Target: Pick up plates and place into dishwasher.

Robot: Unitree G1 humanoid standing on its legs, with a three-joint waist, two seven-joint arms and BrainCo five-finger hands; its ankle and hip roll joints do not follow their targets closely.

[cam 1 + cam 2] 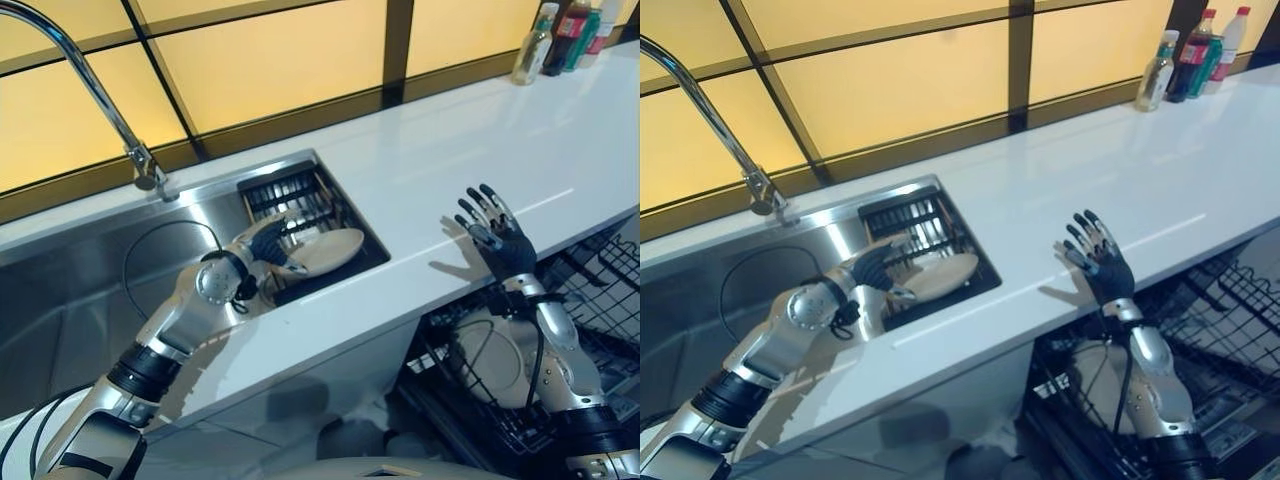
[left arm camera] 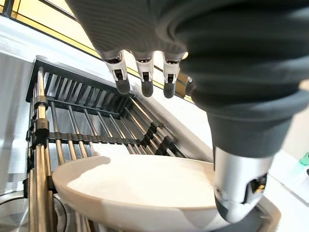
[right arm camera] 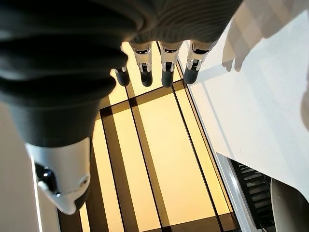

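Fingers of the left hand (image 1: 268,245) hang relaxed just above the cream plate (image 1: 330,250) in the sink rack (image 1: 300,195). Right hand (image 1: 497,235) is raised with fingers spread over the white counter (image 1: 480,140), above the dishwasher rack (image 1: 600,280).

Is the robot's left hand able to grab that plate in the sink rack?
Probably yes. The left hand hangs open right above the plate in the rack, thumb by its rim, with nothing between them.

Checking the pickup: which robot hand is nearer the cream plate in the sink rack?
Left robot hand hovers right over the cream plate; right robot hand is raised above the counter, well away.
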